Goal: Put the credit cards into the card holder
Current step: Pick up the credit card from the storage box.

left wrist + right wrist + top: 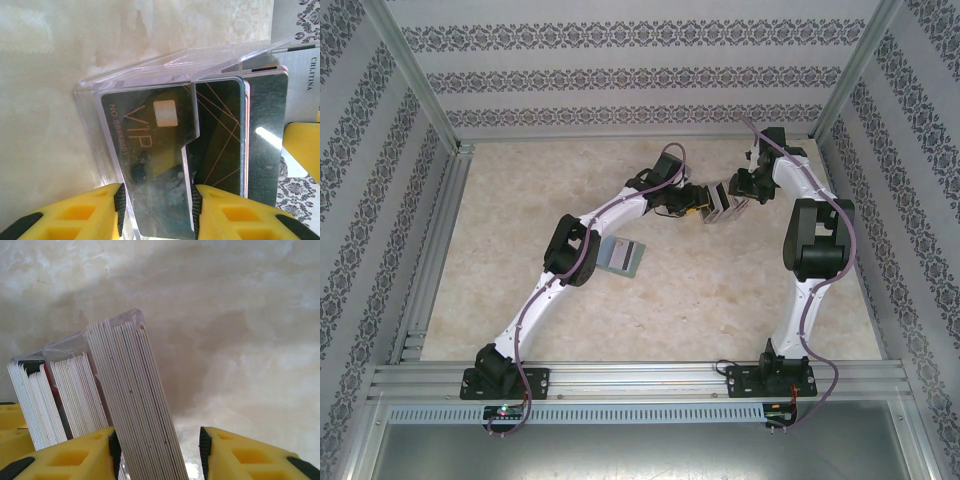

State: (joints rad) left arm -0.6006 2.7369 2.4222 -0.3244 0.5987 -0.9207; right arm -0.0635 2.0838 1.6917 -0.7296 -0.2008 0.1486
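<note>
- Patterned wallpaper (pixel 620 75) covers three walls around a pale marbled tabletop (pixel 720 310), which is fenced by a metal frame (pixel 432 240).
- One card holder (pixel 625 258), sage-green with a greyish part, lies flat on the tabletop left of centre. Its near-left corner is hidden under the left arm (pixel 535 300), and I cannot tell whether it is folded or spread.
- The left claw (pixel 156 207) has a pad pressed to either side of the front wall of one clear case (pixel 150 75), so it is clamped on it. The picture's lower edge cuts off its fingers.
- The credit cards (pixel 220 130) stand in that case, up between the two claws and well apart from the card holder.
- In the left wrist view there is one dark card marked VIP in front and at least three more edges behind it. Their lower ends are hidden by the right-hand finger.
- In the right wrist view there are three packs, seen edge-on. The single cards are too fine to count, and the bottom of the left pack is hidden.
- The right claw (pixel 159 452) has its jaws apart around the thickest pack. The pack leans on one pad, and a sliver of gap shows at the other.
- There are two arms. The right arm (pixel 810 250) bends in from the far right.
</note>
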